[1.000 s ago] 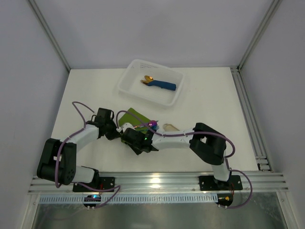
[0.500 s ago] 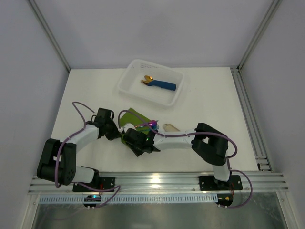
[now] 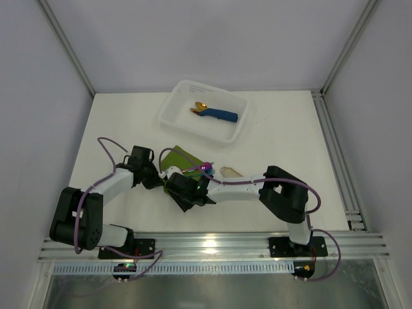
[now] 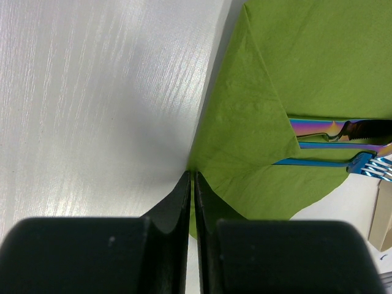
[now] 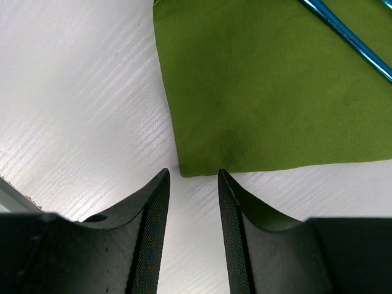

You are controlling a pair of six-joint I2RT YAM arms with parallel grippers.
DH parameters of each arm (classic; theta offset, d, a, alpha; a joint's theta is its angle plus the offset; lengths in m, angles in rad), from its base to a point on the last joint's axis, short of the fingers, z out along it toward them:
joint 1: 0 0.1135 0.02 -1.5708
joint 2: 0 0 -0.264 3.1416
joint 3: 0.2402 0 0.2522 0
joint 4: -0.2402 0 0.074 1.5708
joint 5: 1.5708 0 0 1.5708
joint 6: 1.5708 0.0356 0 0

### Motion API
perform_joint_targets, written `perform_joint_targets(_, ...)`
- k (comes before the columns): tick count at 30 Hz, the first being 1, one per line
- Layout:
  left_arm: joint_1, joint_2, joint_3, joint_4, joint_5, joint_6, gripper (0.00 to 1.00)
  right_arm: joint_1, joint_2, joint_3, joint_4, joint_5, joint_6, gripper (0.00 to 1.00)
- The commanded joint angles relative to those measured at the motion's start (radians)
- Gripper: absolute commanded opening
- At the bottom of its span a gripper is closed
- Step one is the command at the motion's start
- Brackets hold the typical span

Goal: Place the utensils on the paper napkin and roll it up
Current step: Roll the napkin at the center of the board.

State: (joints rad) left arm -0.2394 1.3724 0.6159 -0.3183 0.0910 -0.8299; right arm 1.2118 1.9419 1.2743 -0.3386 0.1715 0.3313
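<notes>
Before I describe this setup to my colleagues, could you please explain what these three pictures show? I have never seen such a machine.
These are two robot arms bolted at the near edge of a table, each ending in a two-finger gripper. The wide picture looks down from above and behind them. The other two come from cameras on the wrists, whose dark fingers show at the bottom. On the table lies a green paper napkin, partly folded over rainbow-coloured utensils, with a beige piece beside them. A white bin farther back holds a blue napkin roll. The left gripper is closed at the napkin's edge and seems to pinch it. The right gripper is open at a napkin corner, holding nothing.
</notes>
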Motion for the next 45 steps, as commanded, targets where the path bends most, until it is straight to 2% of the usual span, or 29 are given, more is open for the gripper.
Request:
perform_joint_targets(1, 0.005, -0.019, -0.010, -0.001, 0.007, 0.006, 0.05, 0.012, 0.002, 0.054, -0.017, 0.025, -0.014, 0.41)
perform_joint_targets(9, 0.005, -0.029, -0.010, -0.005, 0.009, 0.005, 0.05, 0.017, 0.028, 0.068, -0.028, 0.022, -0.017, 0.36)
perform_joint_targets(20, 0.005, -0.026, -0.012, 0.001, 0.010, 0.003, 0.05, 0.020, 0.074, 0.068, -0.037, 0.054, -0.012, 0.36)
perform_joint_targets(28, 0.005, -0.032, -0.012, -0.007, 0.009, 0.006, 0.05, 0.020, 0.072, 0.071, -0.045, 0.074, -0.005, 0.17)
perform_joint_targets(35, 0.005, -0.036, -0.015, -0.007, 0.007, 0.006, 0.06, 0.020, 0.074, 0.073, -0.045, 0.098, 0.005, 0.07)
perform_joint_targets(45, 0.005, -0.035, -0.004, -0.015, 0.007, 0.006, 0.05, 0.014, 0.015, 0.100, -0.025, 0.134, -0.037, 0.04)
